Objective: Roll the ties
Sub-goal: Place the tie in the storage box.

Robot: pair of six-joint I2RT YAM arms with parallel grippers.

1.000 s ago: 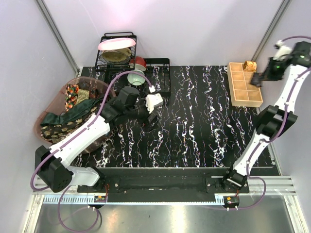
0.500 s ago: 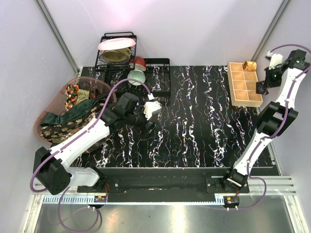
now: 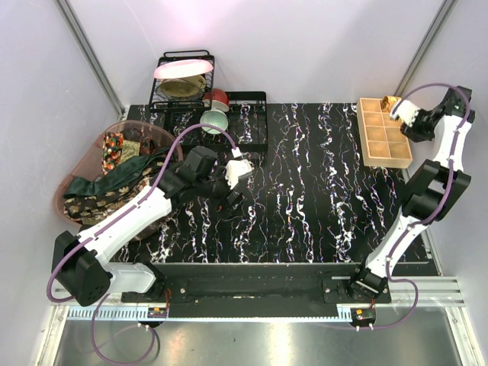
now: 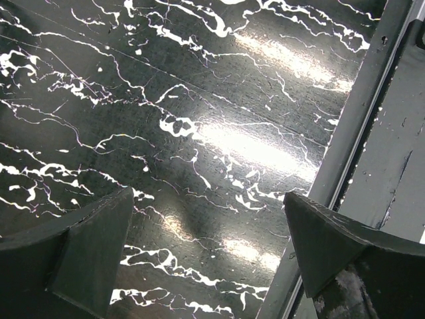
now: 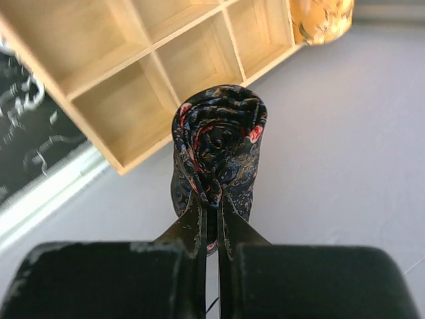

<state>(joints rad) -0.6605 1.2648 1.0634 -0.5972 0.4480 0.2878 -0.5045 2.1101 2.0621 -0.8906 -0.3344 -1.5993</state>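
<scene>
Right hand (image 5: 211, 199): rolled tie (image 5: 219, 129). Tray (image 5: 109, 109): gold tie (image 5: 323, 18).

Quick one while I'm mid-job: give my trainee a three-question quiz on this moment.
1. True or false: the left tool holds a tie.
2. What does the right tool grip? A: a rolled tie; B: a bowl; C: nothing.
3. Where do the unrolled ties lie?
Key: 1 false, it is open and empty; 2 A; 3 in the pink basket.
</scene>
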